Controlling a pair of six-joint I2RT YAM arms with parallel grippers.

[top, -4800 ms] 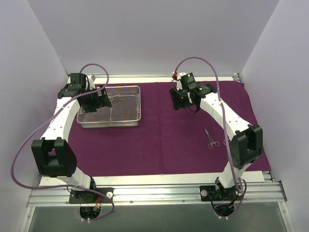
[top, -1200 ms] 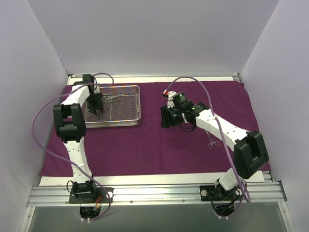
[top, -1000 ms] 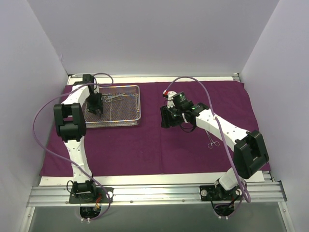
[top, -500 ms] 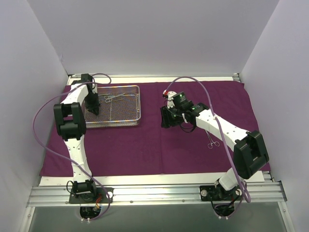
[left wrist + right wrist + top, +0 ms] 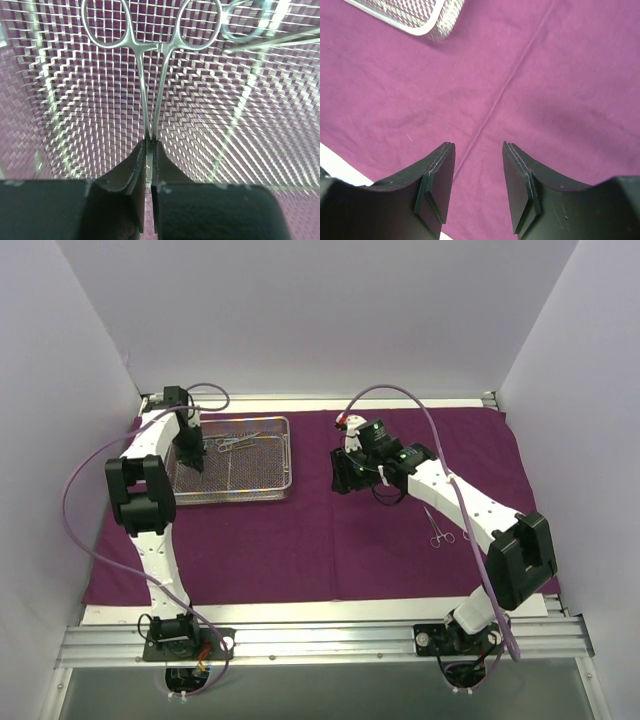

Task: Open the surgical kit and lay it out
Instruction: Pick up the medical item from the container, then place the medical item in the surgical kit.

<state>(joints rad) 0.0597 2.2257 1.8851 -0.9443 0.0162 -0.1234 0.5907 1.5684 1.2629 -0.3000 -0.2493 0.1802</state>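
Left gripper [image 5: 150, 147] is down inside the wire-mesh tray [image 5: 231, 500] at the far left of the purple cloth [image 5: 330, 550], fingers pinched together on the ring-handled instrument [image 5: 150, 134] right at its thin working end, both rings pointing away from the wrist. Right gripper [image 5: 479, 165] hangs over bare cloth just right of the tray, jaws apart, holding nothing. At least two laid-out instruments lie on the cloth to the right, and other instruments [image 5: 240, 443] sit in the far part of the tray. So you look to be at the pick-up of the next piece, with the task well short of done. Watch the grip: you hold only the slim tip and the weight is out at the rings, so on the lift it will likely droop or swivel between the fingers, and the steel can slide right out. A second instrument [image 5: 243, 38] has its ring just beside the held one's right ring, can't tell if they touch. If they hook, you drag both or flip one out of the tray. The tip may also snag in the mesh and tug the tray along the cloth, since the tray looks light. Mind the right arm too, it stands between the tray and the lay-out spot, so a fast carry across could clip it
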